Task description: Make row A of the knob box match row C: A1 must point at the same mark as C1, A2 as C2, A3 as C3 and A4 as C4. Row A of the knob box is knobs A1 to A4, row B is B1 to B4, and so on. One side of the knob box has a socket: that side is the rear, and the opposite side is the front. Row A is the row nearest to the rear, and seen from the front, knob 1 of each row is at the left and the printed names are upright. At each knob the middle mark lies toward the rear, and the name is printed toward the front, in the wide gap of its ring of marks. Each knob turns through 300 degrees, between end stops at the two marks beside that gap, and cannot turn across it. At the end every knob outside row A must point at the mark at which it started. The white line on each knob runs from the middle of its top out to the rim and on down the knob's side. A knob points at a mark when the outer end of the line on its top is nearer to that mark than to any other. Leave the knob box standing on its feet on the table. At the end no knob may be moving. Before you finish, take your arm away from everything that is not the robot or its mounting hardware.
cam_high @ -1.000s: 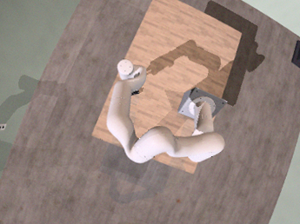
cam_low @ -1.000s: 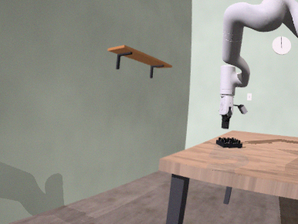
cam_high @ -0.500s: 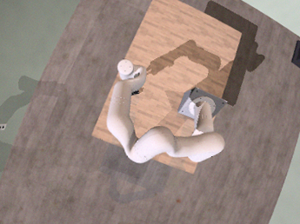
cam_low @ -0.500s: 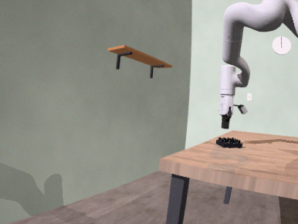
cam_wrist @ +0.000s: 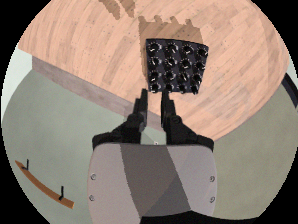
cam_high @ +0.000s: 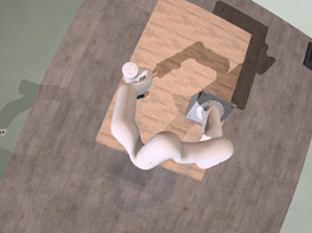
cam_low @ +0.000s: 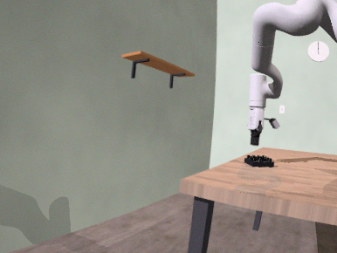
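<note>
The black knob box (cam_low: pixel 259 161) (cam_wrist: pixel 178 56) stands on the wooden table. The wrist view shows its knobs from above in a four-by-four grid, with white lines and marks too small to read surely. Its printed names and socket cannot be made out, so I cannot tell which row is A. In the top view only a dark bit of the box (cam_high: pixel 141 96) shows beside the arm. My gripper (cam_low: pixel 255 143) (cam_wrist: pixel 154 97) hangs above the box, pointing down, clear of the knobs. Its fingers are slightly apart with nothing between them. In the wrist view the fingertips appear by the box's near edge.
The box stands near one edge of the wooden table (cam_high: pixel 168 25) (cam_low: pixel 218 188) (cam_wrist: pixel 90 45). The arm's grey base plate (cam_high: pixel 227 107) is on the same table. A wooden shelf (cam_low: pixel 161 65) (cam_wrist: pixel 42 187) is on the wall, away from the arm. Arm shadows fall across the table.
</note>
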